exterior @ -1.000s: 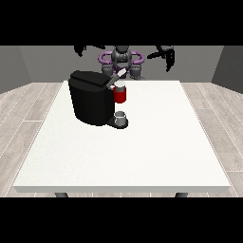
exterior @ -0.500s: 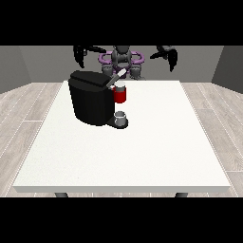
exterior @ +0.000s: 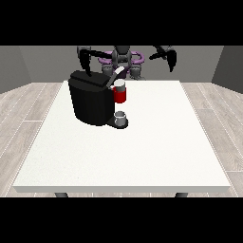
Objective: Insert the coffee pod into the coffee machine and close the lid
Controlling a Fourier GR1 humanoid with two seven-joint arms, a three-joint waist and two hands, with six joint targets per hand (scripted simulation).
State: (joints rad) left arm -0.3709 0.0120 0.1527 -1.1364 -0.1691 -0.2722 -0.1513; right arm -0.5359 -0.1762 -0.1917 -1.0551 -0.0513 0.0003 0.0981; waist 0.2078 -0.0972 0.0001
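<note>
Check the coffee machine (exterior: pixel 92 100) first: it stands on the far-left part of the white worktop (exterior: pixel 142 152), with a red thing at the machine (exterior: pixel 120 95) mounted at its front and a small grey thing (exterior: pixel 121 116) on the base just below it. You cannot confirm from this view where the coffee pod is, so treat the pod's location as undetermined; no pod shows plainly elsewhere on the worktop. The lid (exterior: pixel 118 74), a pale lever-like part rising at the machine's top right, appears tilted upward, which suggests the closing step is not done. Note the hand at the view's left (exterior: pixel 85 59): it hangs above the machine's rear top edge, apart from it, fingers pointing downward and holding nothing visible. The hand at the view's right (exterior: pixel 167 56) is raised well clear of the machine, over the worktop's far edge, and also carries nothing visible. Judge the task as late: whether the pod is inserted cannot be confirmed, but lid closure remains outstanding.
</note>
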